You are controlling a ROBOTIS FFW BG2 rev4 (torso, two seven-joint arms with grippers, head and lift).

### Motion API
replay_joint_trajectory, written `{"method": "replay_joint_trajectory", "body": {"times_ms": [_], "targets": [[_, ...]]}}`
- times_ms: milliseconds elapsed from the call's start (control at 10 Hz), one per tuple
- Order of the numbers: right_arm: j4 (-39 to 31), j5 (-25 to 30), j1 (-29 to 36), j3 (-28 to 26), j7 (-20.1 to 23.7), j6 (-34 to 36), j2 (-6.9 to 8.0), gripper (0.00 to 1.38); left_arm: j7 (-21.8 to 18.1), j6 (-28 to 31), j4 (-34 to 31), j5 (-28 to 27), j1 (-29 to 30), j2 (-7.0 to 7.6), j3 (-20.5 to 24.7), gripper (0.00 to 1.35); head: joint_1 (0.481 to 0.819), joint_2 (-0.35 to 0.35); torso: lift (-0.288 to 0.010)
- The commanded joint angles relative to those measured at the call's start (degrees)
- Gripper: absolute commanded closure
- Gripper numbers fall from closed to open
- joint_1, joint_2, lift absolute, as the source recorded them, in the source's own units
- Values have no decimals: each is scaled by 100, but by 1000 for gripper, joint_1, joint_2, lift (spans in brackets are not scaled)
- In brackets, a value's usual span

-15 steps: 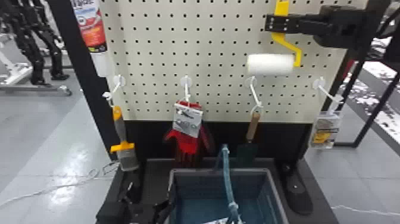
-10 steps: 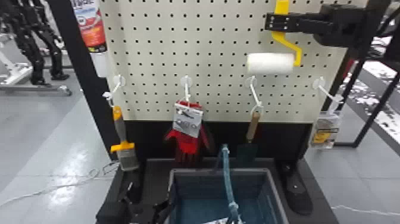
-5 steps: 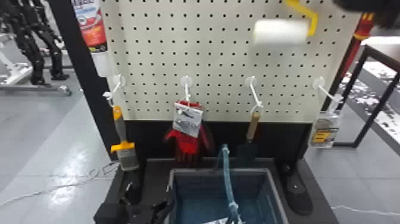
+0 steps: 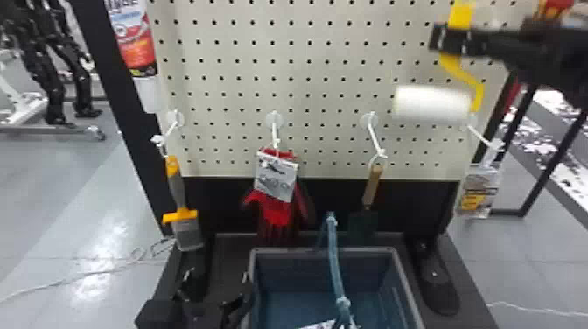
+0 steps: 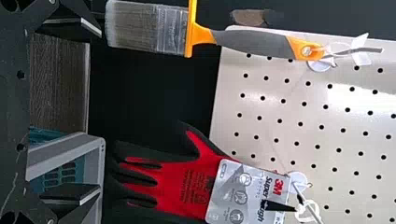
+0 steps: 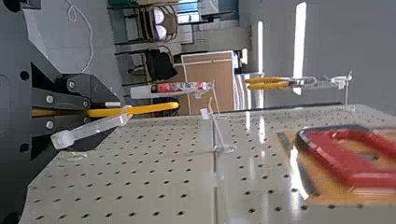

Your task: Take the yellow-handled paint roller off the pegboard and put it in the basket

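At the upper right of the head view, my right gripper (image 4: 450, 39) is shut on the yellow handle (image 4: 461, 15). The white roller (image 4: 431, 103) hangs below it, in front of the pegboard (image 4: 323, 96). In the right wrist view my right gripper (image 6: 93, 112) has its fingers closed around the handle (image 6: 152, 108); a clear plastic piece lies against or beside it, and I cannot tell whether it is hooked. The grey basket (image 4: 323, 250) stands low in front of the board. My left gripper (image 4: 214, 297) waits left of it; in the left wrist view that gripper (image 5: 93, 112) is open and empty.
Hooks hold a paintbrush (image 4: 177, 188), red gloves (image 4: 275, 210), a trowel (image 4: 372, 188) and a small package (image 4: 479, 192). A blue basket handle (image 4: 334, 262) stands up over the basket. In the right wrist view, a red-handled tool (image 6: 345, 158) hangs farther along the board.
The roller first rose with my right gripper, then came down and shifted a little to the right in the head view. My left gripper has stayed in place.
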Motion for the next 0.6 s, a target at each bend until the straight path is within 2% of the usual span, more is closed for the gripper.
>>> {"method": "replay_joint_trajectory", "body": {"times_ms": [0,100,500], "targets": [[-113,115,839,-532,5,77,308,1285,0,17,-2,0,13,9,-5,137,549,0,-100],[-113,177,1217,-708,14,103,502,1286,0,44,-2,0,-5,0,-14,137,549,0,-100],[10,924,2070,-1024,374,138,1187,1285,0,70,-2,-9,-22,-27,-31,137,549,0,-100]]}}
